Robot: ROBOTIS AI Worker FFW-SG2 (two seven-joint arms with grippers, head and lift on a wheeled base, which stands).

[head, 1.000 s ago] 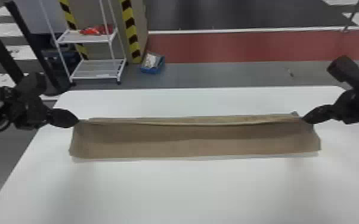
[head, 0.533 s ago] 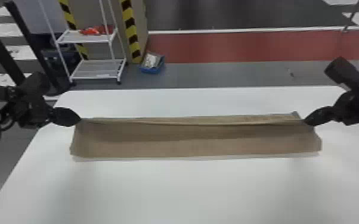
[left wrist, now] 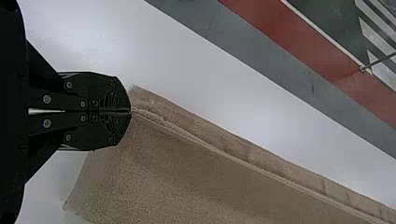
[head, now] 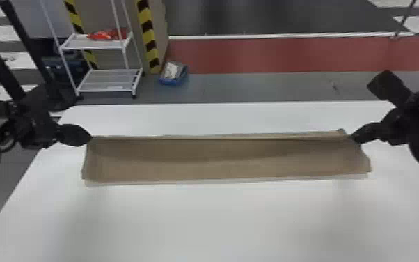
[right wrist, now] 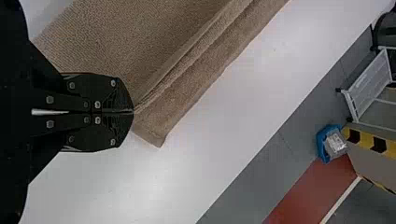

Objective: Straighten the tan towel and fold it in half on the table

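In the head view my left gripper (head: 89, 138) is at the towel's far left corner and my right gripper (head: 353, 139) at its far right corner. Between them the tan towel (head: 219, 160) stretches as a long, wide strip, one layer lying over another. The left wrist view has my left gripper (left wrist: 130, 111) shut on a corner of the upper layer of the towel (left wrist: 187, 172). Likewise, my right gripper (right wrist: 133, 112) is shut on the other corner of that layer of the towel (right wrist: 126, 37), with a narrow strip of the lower layer beyond the pinched edge.
The white table (head: 219, 223) extends in front of the towel and a little behind it. Past its far edge, on the floor, stand a white shelf rack (head: 108, 80) and a blue bin (head: 174, 78).
Both grippers have shifted slightly away from me with the pinched edge, so the strip of lower layer behind that edge looks narrower.
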